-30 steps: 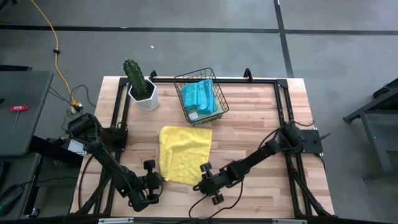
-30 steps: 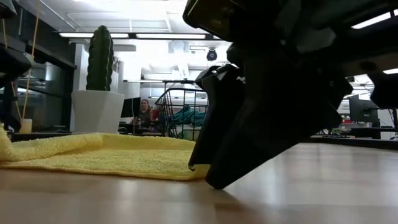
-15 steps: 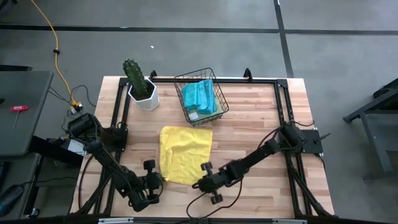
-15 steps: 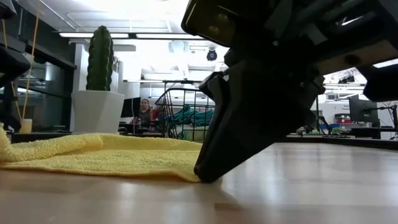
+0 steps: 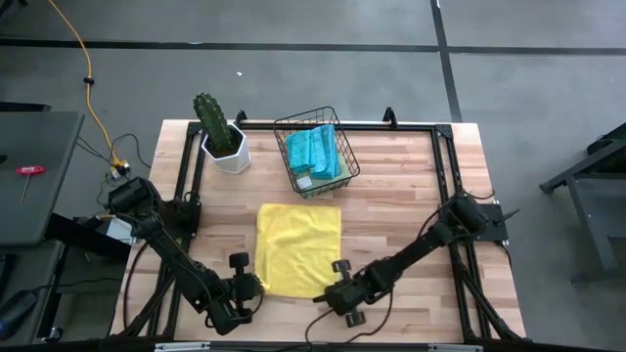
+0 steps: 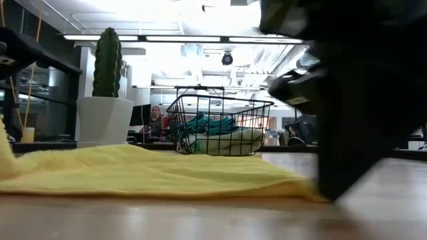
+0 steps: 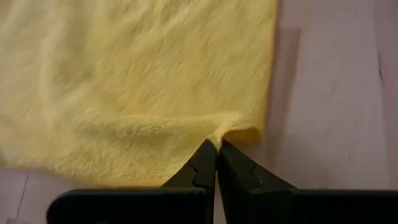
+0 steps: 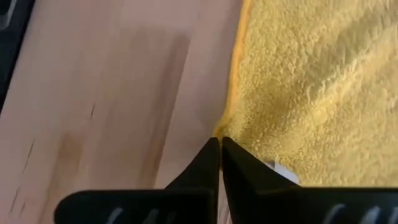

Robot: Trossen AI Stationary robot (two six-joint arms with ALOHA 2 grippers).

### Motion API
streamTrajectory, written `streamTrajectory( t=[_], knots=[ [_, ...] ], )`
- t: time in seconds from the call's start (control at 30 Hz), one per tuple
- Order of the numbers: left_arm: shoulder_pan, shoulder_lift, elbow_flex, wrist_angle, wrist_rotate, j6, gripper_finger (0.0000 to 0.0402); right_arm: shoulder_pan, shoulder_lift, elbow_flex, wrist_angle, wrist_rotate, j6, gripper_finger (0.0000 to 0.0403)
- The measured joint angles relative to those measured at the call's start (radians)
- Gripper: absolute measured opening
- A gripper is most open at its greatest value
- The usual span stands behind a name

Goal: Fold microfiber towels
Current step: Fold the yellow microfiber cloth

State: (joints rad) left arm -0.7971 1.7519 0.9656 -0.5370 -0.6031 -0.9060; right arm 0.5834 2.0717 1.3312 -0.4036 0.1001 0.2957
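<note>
A yellow microfiber towel (image 5: 298, 246) lies spread on the wooden table (image 5: 411, 196), nearly square. My left gripper (image 5: 252, 286) is shut at its near left corner and my right gripper (image 5: 335, 291) is shut at its near right corner. In the low view the towel (image 6: 153, 175) stretches from the left border to the dark bulk of my right gripper (image 6: 333, 190). Teal-blue towels (image 5: 315, 150) sit in the black wire basket (image 5: 337, 171) at the back. My left gripper pinches the towel's near edge close to the left corner (image 7: 219, 132) between its two fingertips, slanting down from the near left. The cloth puckers at the tips; the rest lies on the table. My right gripper pinches the towel's right edge near the near corner (image 8: 222, 127) between its fingertips, coming steeply from above. A white tag (image 8: 277, 167) shows beside the fingers. The towel lies flat beyond the hold.
A cactus in a white pot (image 5: 221, 132) stands at the back left, beside the basket. A black frame (image 5: 445, 147) runs along the table's edges. Bare wood lies to the right of the towel.
My right gripper has shut on the towel's near right corner and gone toward the table's right edge, rolling a little. The towel's near right part has been drawn out with it, so the cloth lies wider and squarer than before; its far edge has shifted right as well.
</note>
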Motion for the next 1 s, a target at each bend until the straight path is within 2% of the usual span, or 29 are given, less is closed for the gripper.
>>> streamTrajectory(
  t=[0.23,0.47,0.6,0.73,0.9,1.0],
  knots=[
    [-0.009,0.0,0.005,-0.046,0.038,-0.065,0.0,0.075,-0.045,-0.005,-0.157,0.02,0.128,0.0001],
    [-0.015,0.0,0.005,0.033,0.076,-0.07,0.0,0.116,-0.047,-0.005,-0.131,0.012,0.188,0.0],
    [-0.016,-0.001,0.005,0.107,0.099,-0.021,0.0,0.126,-0.063,-0.006,-0.116,-0.001,0.178,0.0],
    [-0.014,-0.007,0.005,0.104,0.115,0.0,0.0,0.126,-0.1,-0.006,-0.115,0.009,0.171,0.0],
    [-0.007,-0.022,0.005,0.095,0.215,0.009,0.0,0.123,-0.162,-0.005,-0.11,0.038,0.151,0.0],
    [0.006,-0.058,0.005,0.07,0.228,0.018,0.0,0.112,-0.196,-0.005,-0.135,0.09,0.177,0.0]
  ],
)
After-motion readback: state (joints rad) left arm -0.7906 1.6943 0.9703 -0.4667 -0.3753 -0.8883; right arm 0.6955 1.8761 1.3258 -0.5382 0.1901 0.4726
